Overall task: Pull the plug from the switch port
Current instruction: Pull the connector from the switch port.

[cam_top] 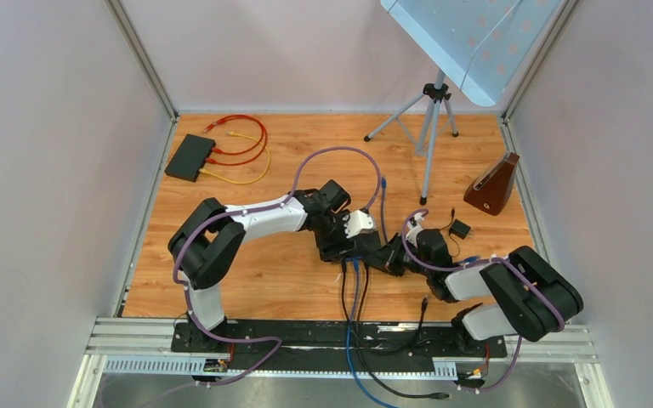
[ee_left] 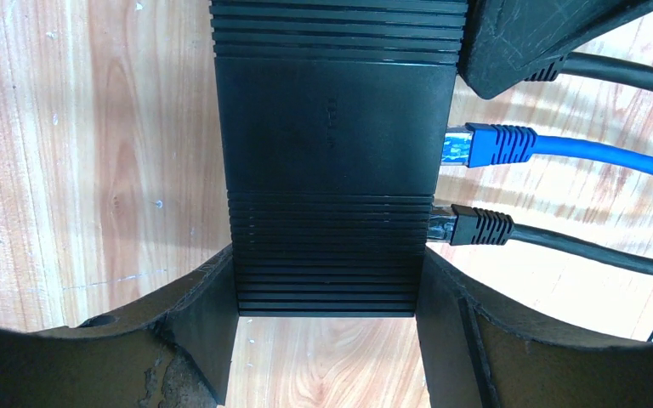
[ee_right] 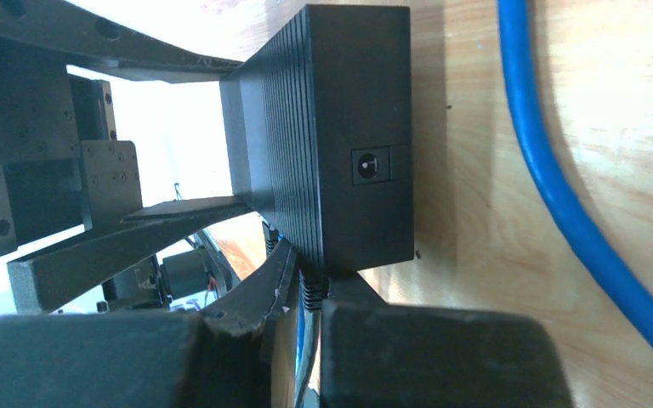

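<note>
As seen from the left wrist, note switch lying flat on wooden table, mid-workspace, grasped across its ribbed end by left gripper. Note right gripper clenched on black plug at port side. Note blue plug and second black plug seated in neighbouring ports.

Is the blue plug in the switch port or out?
In: the blue plug has its clear tip seated inside the black switch, at its side edge.
</note>
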Robot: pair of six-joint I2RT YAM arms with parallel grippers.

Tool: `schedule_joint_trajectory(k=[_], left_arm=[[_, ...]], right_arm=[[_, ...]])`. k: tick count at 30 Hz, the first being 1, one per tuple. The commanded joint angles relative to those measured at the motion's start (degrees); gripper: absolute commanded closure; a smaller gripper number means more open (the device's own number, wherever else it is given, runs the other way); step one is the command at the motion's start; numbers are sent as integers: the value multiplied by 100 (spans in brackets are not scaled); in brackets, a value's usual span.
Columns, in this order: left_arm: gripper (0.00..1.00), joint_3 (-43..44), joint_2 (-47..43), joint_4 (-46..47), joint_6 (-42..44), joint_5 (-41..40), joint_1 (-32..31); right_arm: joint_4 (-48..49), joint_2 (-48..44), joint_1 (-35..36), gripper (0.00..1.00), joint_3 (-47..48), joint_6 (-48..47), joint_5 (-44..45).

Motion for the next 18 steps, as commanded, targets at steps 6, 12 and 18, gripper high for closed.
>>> schedule_joint_trajectory(k=[6, 12, 18], left_arm=[[35, 35, 274, -231, -227, -8, -37], [35, 91, 364, -252, -267, 40, -37], [37, 93, 377, -256, -341, -6, -37]], right_arm=[[-39, -24, -16, 100, 215, -384, -691], [-873, 222, -6, 100, 454, -390, -567], [488, 430, -14, 100, 144, -241, -1572]])
